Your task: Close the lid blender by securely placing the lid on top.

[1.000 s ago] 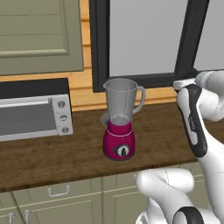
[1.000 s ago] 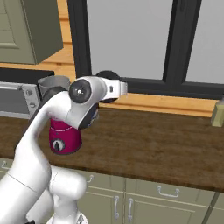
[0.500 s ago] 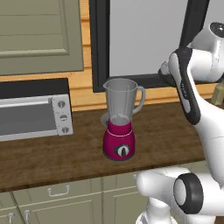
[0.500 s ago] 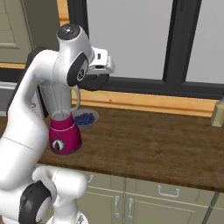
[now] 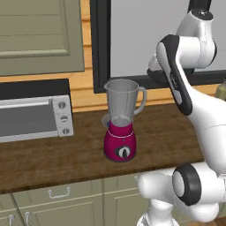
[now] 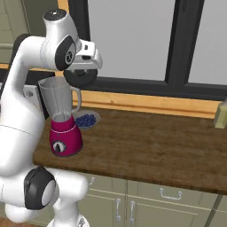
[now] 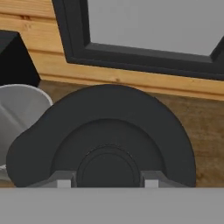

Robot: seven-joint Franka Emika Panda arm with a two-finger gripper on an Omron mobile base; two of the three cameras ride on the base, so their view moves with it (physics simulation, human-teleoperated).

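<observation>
Lid held aloft beside the blender

The end effector is pinching the lid at upper left, just right of the blender jar rim, above the worktop.

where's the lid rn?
In the gripper, lifted off the counter: the lid hangs just right of the blender jar's rim in the right base view, before the window.

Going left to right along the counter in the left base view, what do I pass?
Toaster oven → blender → the claw up above the counter, shut on the lid.
</observation>
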